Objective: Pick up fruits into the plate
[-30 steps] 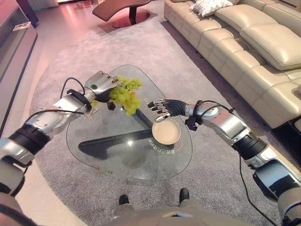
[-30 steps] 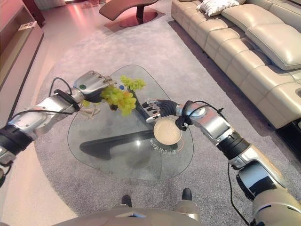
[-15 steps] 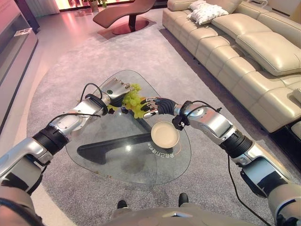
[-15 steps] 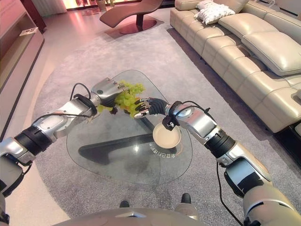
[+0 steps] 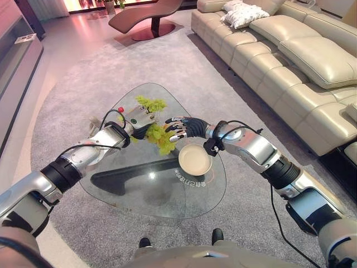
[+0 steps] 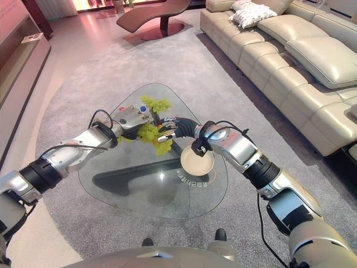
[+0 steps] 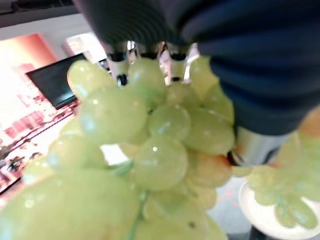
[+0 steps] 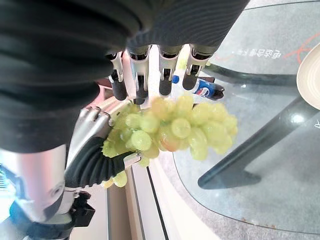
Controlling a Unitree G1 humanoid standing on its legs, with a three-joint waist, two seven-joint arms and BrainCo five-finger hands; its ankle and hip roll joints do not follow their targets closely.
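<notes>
The left hand (image 5: pixel 135 118) is gripping a bunch of green grapes (image 5: pixel 160 137) above the middle of the glass bench (image 5: pixel 128 184), its fingers (image 8: pixel 98 162) curling round the fruit; the bunch is hanging clear of the glass, its lower end dangling just beside the far rim of the plate (image 5: pixel 194 160). The right hand (image 5: pixel 188 126) is reaching in from the plate's side, its fingers (image 8: pixel 141 75) extending straight and spread, their dark tips lying at the grapes without closing on them. The plate, round and cream-coloured, is sitting near the bench's right edge and is carrying nothing. A second green bunch (image 5: pixel 149 103) is lying on the glass toward the far corner of the bench, beyond the left hand. A small bottle (image 8: pixel 202 87) with a blue cap is standing on the glass near it. The bench is standing on a grey rug (image 5: pixel 83 72), with a cream sofa (image 5: pixel 290 61) along its right side.
</notes>
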